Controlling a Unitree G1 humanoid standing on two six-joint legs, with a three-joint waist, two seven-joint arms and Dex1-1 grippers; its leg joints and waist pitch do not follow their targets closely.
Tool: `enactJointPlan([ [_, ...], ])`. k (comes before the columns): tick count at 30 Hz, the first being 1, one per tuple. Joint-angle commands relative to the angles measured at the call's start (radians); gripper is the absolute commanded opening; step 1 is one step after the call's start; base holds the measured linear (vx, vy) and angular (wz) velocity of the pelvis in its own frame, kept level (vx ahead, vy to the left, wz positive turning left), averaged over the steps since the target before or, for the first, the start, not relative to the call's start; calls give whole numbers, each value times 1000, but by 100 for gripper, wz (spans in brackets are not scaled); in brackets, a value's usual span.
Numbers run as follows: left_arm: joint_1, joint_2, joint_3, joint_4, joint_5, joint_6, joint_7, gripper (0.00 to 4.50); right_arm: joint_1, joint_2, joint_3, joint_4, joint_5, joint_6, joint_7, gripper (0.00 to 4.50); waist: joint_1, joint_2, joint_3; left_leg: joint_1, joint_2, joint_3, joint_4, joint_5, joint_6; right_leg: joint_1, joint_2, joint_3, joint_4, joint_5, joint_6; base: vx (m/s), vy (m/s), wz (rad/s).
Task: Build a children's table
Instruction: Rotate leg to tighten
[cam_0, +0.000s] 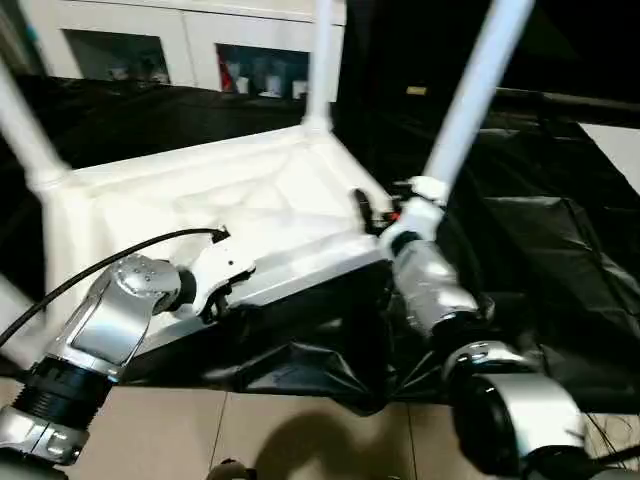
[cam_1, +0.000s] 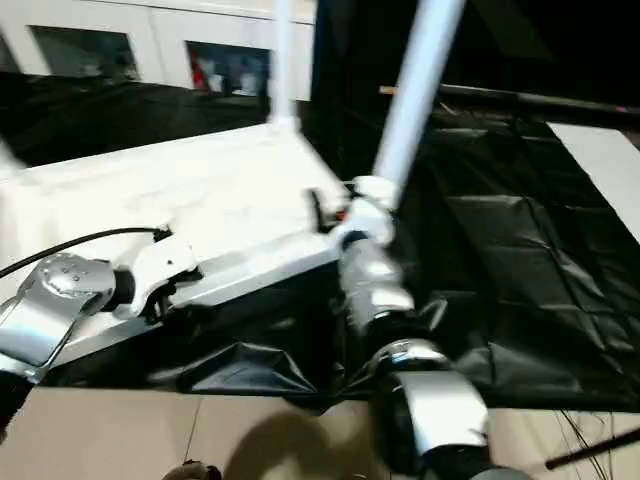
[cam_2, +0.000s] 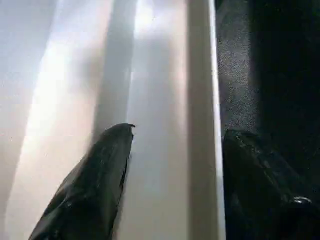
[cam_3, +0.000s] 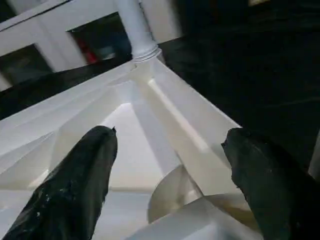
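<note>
The tabletop (cam_0: 240, 200) lay underside up on black sheeting (cam_0: 540, 260), with four legs (cam_0: 478, 85) standing from its corners (no writing could be read). The left gripper (cam_2: 172, 165) was spread astride its near rim; the right gripper (cam_3: 170, 165) hung spread over the near corner socket. A cabinet (cam_0: 180, 40) stood behind.

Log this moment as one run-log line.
stage: legs in sockets | tabletop: underside up | left hand: open, straddling tabletop's near rim | right hand: open, at near-right leg
</note>
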Motion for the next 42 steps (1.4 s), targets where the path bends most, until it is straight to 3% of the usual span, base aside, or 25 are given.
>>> enactJointPlan([
  [1,-19,12,18,22,19,-1,34,332,-4,-64,-56,15,20,-42,-54,379,-13,21,-73,41,-1,5,-69,-225,-43,32,-12,12,-55,-69,-177,0,0,0],
  [8,-38,-5,24,65,29,-57,96,332,-7,-116,-88,38,19,-68,-78,379,-13,19,-76,34,-5,3,-66,-209,-39,37,-12,11,-53,-69,-170,0,0,0],
  [16,-72,-42,29,118,36,-133,171,332,-11,-147,-92,53,16,-87,-80,379,-12,17,-80,31,-6,5,-59,-174,-19,40,-7,9,-47,-4,-190,0,0,0],
  [22,-82,-69,29,166,35,-230,227,332,-15,-174,-98,64,5,-101,-86,379,-12,17,-80,31,-4,4,-59,-197,-19,41,-10,8,-50,-39,-189,0,0,0],
  [25,-67,-72,46,149,0,-258,202,332,-17,-198,-95,73,-3,-106,-87,379,-10,15,-80,31,-4,6,-56,-180,-15,40,-9,8,-48,-14,-199,0,0,0],
  [29,-32,-94,123,76,-153,-260,110,332,-24,-223,-105,83,-2,-101,-77,379,-8,14,-81,29,-4,6,-55,-171,-15,43,-10,8,-42,12,-214,0,0,0],
  [32,10,-92,173,-23,-288,-197,12,332,-26,-213,-90,75,-6,-93,-32,379,-11,13,-80,27,-5,6,-55,-182,-13,44,-10,7,-41,-2,-214,0,0,0],
  [33,39,-68,194,-79,-363,-145,-52,332,-24,-201,-70,66,-19,-94,2,379,-13,14,-79,28,-4,6,-55,-193,-14,41,-11,7,-41,-17,-219,0,0,0],
  [36,92,3,219,-139,-431,-66,-140,332,-15,-177,-25,45,-46,-96,73,379,-24,18,-74,27,-4,6,-59,-215,-12,38,-7,7,-46,-52,-215,0,0,0],
  [37,107,26,225,-153,-444,-48,-160,332,-12,-170,-11,38,-54,-98,94,379,-34,16,-72,23,-5,5,-61,-231,-16,39,-7,6,-49,-82,-210,0,0,0],
  [38,120,45,231,-161,-451,-39,-173,332,-8,-165,-1,33,-58,-96,109,379,-37,17,-72,27,-5,5,-61,-243,-18,37,-5,7,-51,-100,-208,0,0,0],
  [41,212,175,281,-196,-462,16,-238,332,28,-138,58,-12,-86,-96,196,379,-55,27,-68,32,-1,1,-66,-286,-28,31,-5,8,-57,-149,-205,0,0,0],
  [42,212,175,281,-196,-462,16,-238,332,28,-138,58,-12,-86,-96,196,379,-54,28,-68,34,0,1,-65,-289,-30,30,-6,9,-57,-142,-207,0,0,0],
])
